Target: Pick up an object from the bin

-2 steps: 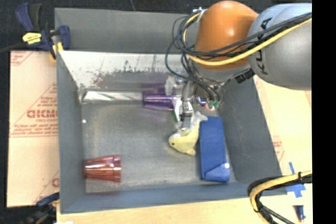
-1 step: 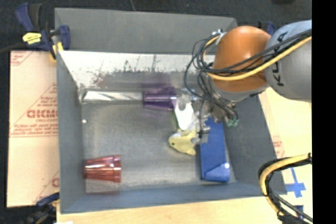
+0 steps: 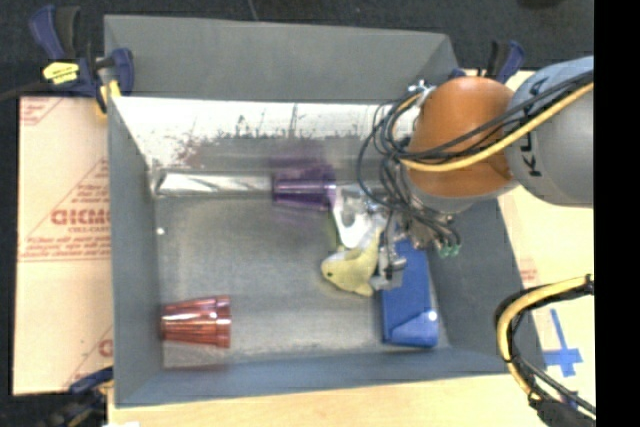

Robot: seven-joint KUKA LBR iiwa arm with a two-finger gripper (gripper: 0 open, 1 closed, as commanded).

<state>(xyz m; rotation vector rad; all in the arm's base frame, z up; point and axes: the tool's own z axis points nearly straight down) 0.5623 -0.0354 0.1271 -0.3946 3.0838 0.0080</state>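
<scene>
My gripper (image 3: 388,253) is low in the right half of the bin, under the arm's orange cover. It sits right at the edge of a pale yellow soft thing (image 3: 350,273) that lies on the floor just to its left. A blue flat block (image 3: 409,305) lies directly below it, toward the front right corner, with its upper end under the gripper. A small white thing (image 3: 348,221) rests just above the yellow one, partly hidden by cables.
A purple cup (image 3: 303,187) lies on its side against the back wall. A red cup (image 3: 197,322) lies on its side in the front left corner. The arm and its cables cover the bin's right back part.
</scene>
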